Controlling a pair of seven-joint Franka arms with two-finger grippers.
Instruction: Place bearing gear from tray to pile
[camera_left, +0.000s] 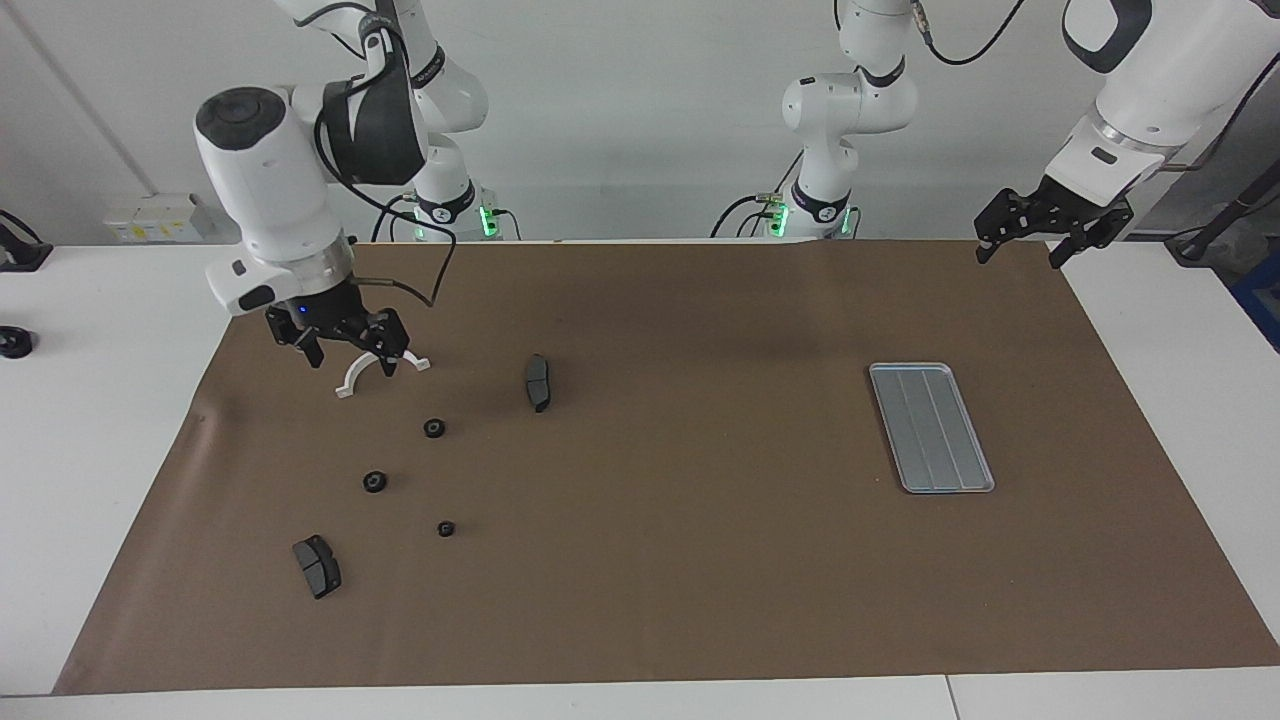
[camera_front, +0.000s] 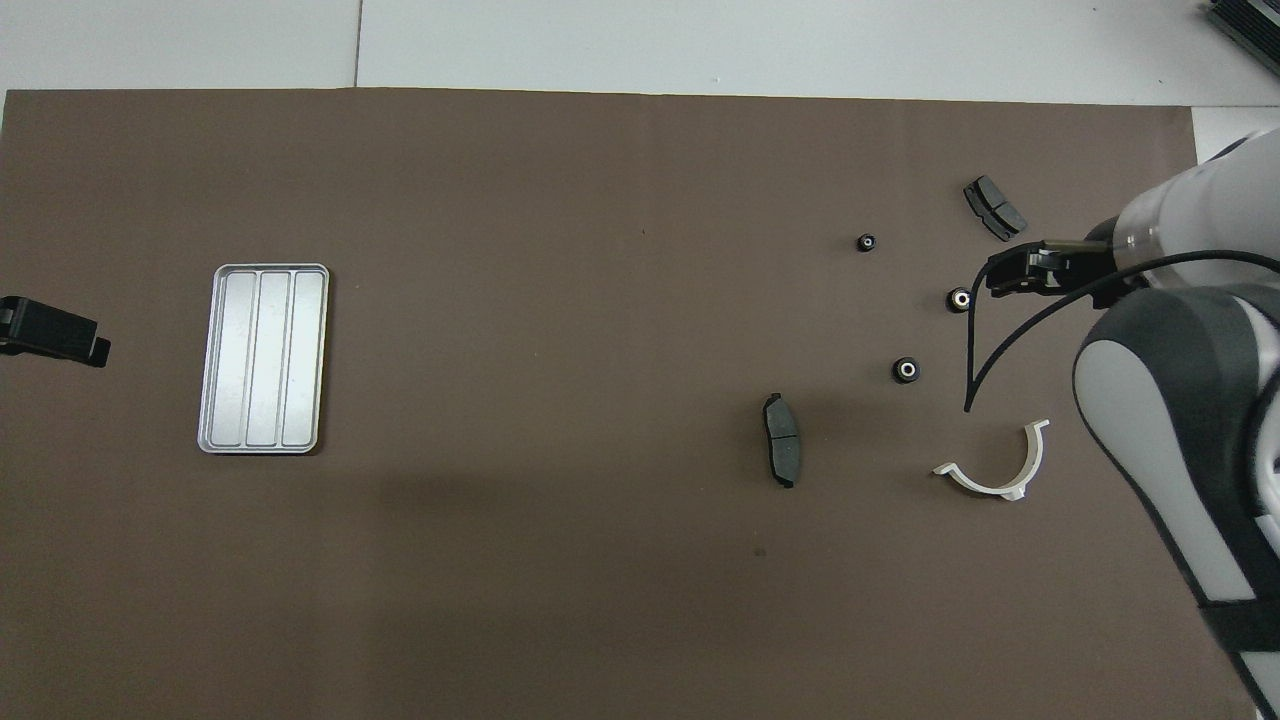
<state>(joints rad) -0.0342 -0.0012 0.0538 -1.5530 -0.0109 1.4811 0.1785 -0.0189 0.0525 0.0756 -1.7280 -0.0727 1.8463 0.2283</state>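
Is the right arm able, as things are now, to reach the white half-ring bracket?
Probably yes. The right gripper is open, holds nothing and hangs high up not far from the white half-ring bracket, which lies alone on the brown mat; nothing covers it.

A robotics lab: two white jointed robot arms (camera_left: 270, 190) bolted along a white counter (camera_left: 100, 400) under a brown paper mat (camera_left: 700, 560), bare grey wall (camera_left: 620, 120), trailing cables.
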